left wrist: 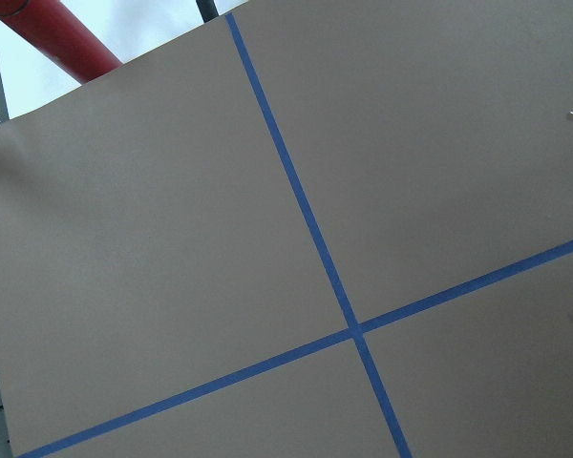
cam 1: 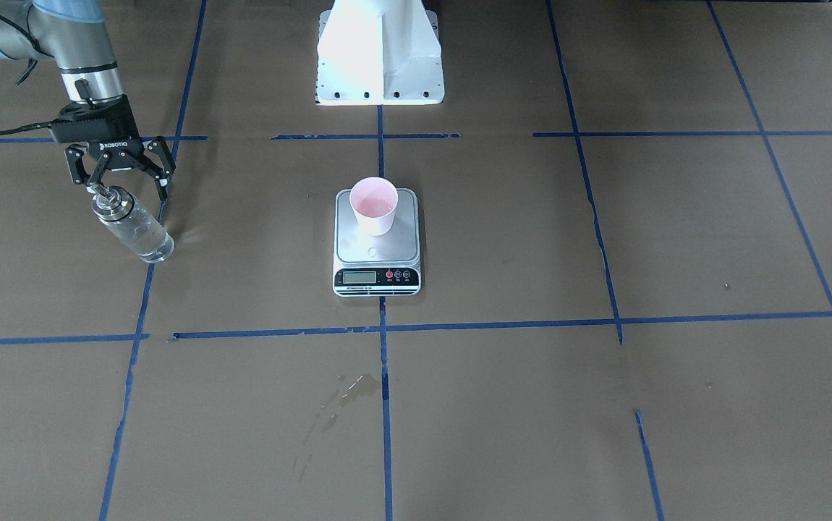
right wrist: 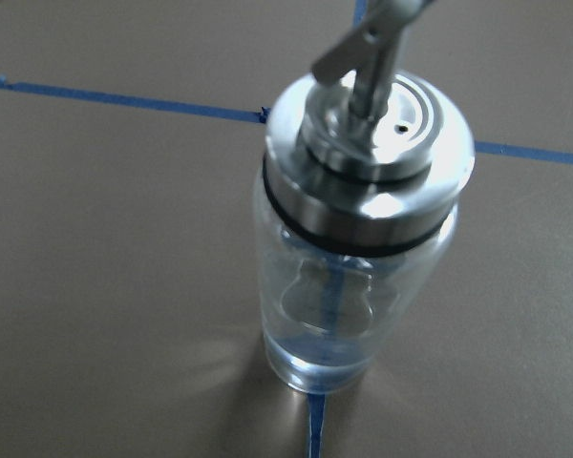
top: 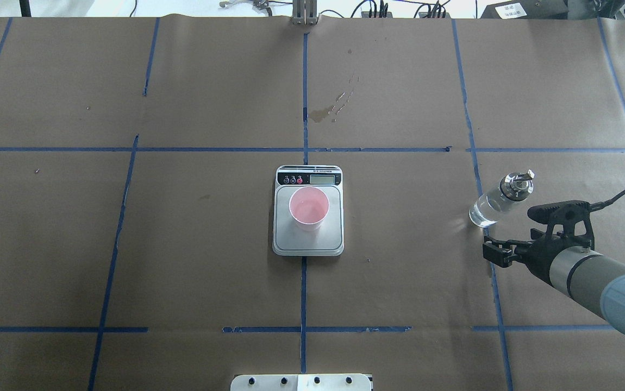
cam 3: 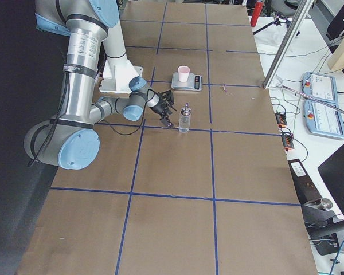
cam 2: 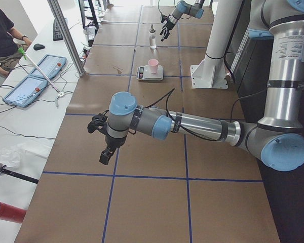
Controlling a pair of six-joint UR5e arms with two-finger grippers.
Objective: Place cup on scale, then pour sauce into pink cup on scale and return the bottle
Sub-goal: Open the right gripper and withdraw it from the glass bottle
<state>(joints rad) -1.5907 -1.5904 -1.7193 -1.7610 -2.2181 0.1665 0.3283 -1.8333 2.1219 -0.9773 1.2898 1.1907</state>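
Note:
The pink cup (cam 1: 374, 206) stands upright on the back half of the scale's steel platform (cam 1: 358, 250) at the table's middle; both also show in the overhead view, cup (top: 309, 208) on scale (top: 291, 241). The glass bottle (cam 1: 134, 231) with its silver cap stands upright on a blue tape line, on my right side (top: 489, 209). The right wrist view shows it close up (right wrist: 353, 277) with clear liquid low inside. My right gripper (cam 1: 126, 189) is open just behind the bottle (top: 508, 232), apart from it. My left gripper (cam 2: 98, 140) shows only in the left side view; I cannot tell its state.
A wet stain (cam 1: 347, 391) marks the brown paper on the far side of the scale. The white robot base (cam 1: 380, 58) stands behind the scale. A red pole (left wrist: 57, 38) lies past the table's left end. Operators' desks with tablets (cam 2: 35, 76) run along the far side.

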